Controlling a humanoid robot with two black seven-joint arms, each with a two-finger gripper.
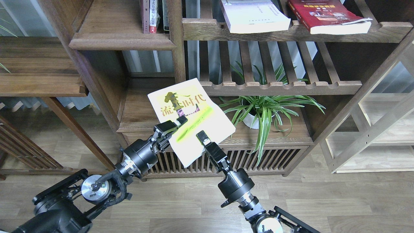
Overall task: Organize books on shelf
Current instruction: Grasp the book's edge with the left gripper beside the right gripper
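The yellow-green book (190, 121) has a pale, washed-out cover with a bright yellow-green streak across its middle, a dark olive figure and orange-brown Chinese title characters. The left gripper (176, 124) and right gripper (202, 137) are black with small white patches at the fingertips. The white book (255, 16) has a plain white cover and cream page edges; the red book (326, 14) is deep red with small photos and yellow lettering. The shelf (145, 106) is dark brown, grained wood. The spider plant (268, 108) has green leaves striped cream, in a white pot. The floor (323, 200) is grey-brown planks
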